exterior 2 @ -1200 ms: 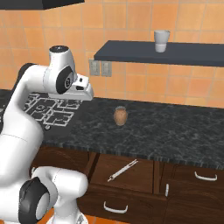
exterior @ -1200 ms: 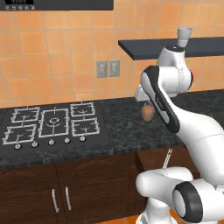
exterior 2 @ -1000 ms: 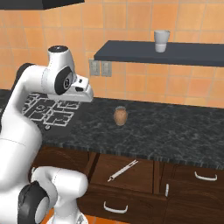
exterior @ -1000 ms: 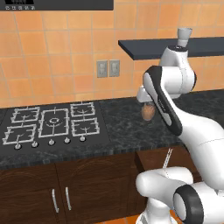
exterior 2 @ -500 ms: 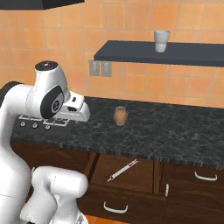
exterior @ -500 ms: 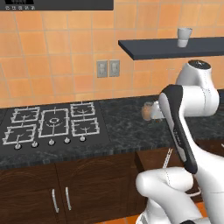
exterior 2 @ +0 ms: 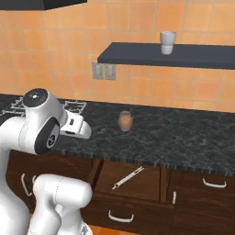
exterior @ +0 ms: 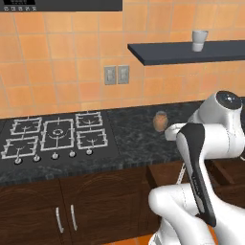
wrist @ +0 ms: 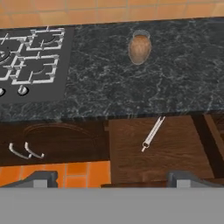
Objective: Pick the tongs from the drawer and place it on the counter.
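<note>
The tongs lie slantwise on the floor of the open drawer, just below the counter edge and on the near side of the jar that stands on that counter; the gripper is held well above them with its jaws spread wide and nothing between them. For a good pick, the hand should probably be lowered straight over the middle of the tongs and turned so the jaws close across the thin shaft, not along it. Against the earlier frames, the arm has been swung down and towards the drawer and the jaws have been opened, while tongs and jar lie unmoved.
</note>
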Available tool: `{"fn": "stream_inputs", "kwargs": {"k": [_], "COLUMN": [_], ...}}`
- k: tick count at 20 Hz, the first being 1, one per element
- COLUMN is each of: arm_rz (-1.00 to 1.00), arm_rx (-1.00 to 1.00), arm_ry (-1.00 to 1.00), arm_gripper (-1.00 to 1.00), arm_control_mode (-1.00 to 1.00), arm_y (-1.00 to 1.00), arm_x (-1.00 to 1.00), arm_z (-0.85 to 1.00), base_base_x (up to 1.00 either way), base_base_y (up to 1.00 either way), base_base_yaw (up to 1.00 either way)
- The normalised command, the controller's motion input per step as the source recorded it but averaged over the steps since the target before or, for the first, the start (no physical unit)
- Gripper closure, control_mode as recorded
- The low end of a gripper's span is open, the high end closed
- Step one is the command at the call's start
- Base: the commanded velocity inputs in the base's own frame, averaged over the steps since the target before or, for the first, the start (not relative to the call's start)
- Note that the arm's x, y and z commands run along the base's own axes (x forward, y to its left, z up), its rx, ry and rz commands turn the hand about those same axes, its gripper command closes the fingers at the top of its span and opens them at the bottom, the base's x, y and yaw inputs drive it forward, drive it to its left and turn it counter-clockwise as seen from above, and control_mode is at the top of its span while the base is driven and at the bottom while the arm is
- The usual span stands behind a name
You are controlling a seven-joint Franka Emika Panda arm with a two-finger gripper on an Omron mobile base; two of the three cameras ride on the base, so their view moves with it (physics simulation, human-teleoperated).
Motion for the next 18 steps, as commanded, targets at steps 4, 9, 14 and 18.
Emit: {"fn": "stream_inputs", "kwargs": {"k": [4, 9, 14, 18], "arm_rz": [0.0, 0.0, 0.0, 0.0], "arm_rx": [0.0, 0.0, 0.0, 0.0], "arm_ry": [0.0, 0.0, 0.0, 0.0], "arm_gripper": [-1.0, -1.0, -1.0, -1.0], "arm_control_mode": [1.0, 1.0, 1.0, 1.0], "arm_y": [0.0, 0.0, 0.0, 0.0], "arm_x": [0.0, 0.0, 0.0, 0.0], "arm_z": [0.0, 0.0, 0.0, 0.0], "base_base_x": [-0.34, -0.26, 0.15, 0.4], "base_base_y": [0.74, 0.93, 0.59, 0.25], "base_base_yaw": [-0.32, -0.57, -0.69, -0.67]}}
